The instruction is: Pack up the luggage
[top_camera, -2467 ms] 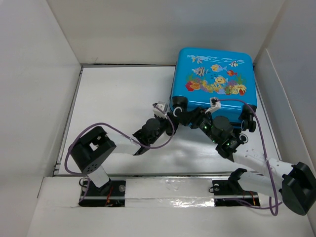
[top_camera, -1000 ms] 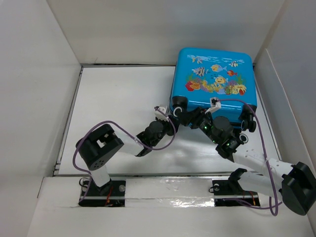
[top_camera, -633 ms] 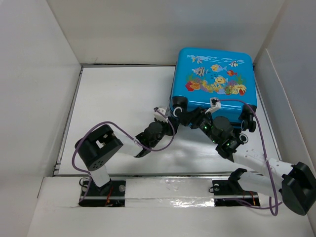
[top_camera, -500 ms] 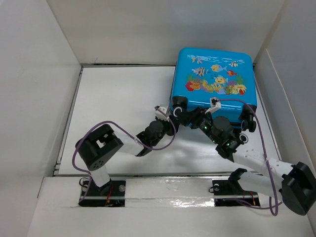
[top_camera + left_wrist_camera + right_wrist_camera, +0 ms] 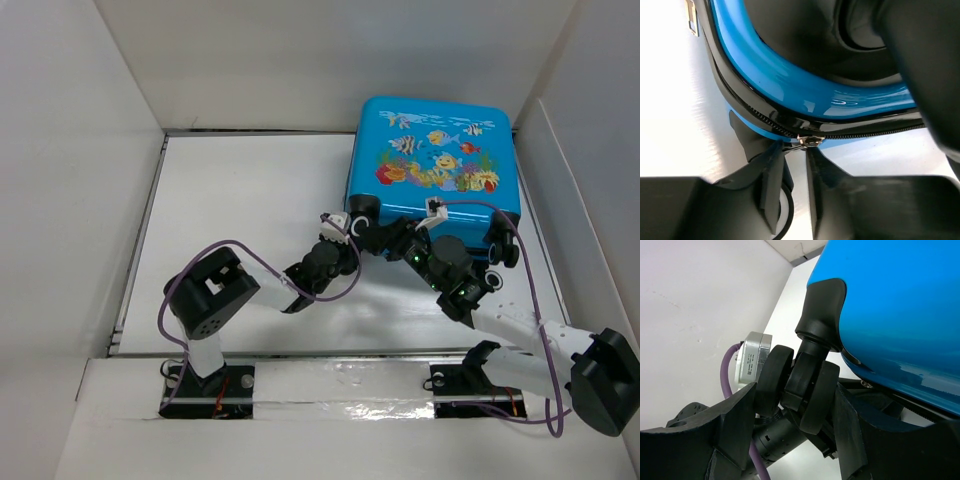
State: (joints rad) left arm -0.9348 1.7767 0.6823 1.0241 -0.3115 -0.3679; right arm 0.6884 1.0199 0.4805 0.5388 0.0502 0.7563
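The luggage [image 5: 430, 150] is a bright blue fish-print suitcase lying closed and flat at the back right. In the left wrist view its blue shell [image 5: 790, 80] and black zip fill the frame. My left gripper [image 5: 350, 238] is at its near left corner; its fingers [image 5: 796, 150] stand a narrow gap apart, pinched on the metal zipper pull [image 5: 810, 141]. My right gripper [image 5: 392, 238] reaches under the same corner. In the right wrist view the right gripper [image 5: 796, 390] is shut on the black double wheel [image 5: 826, 395] beneath the blue shell [image 5: 900, 305].
White walls enclose the white table [image 5: 250, 200] on the left, back and right; a slanted panel [image 5: 560, 180] stands just right of the suitcase. The left arm's purple cable [image 5: 250, 250] loops over the table. The other front wheel [image 5: 500, 250] is beside my right arm.
My left gripper has moved right and a little farther in, along the suitcase's near left corner, with its arm swinging after it. The right arm and the suitcase have stayed still.
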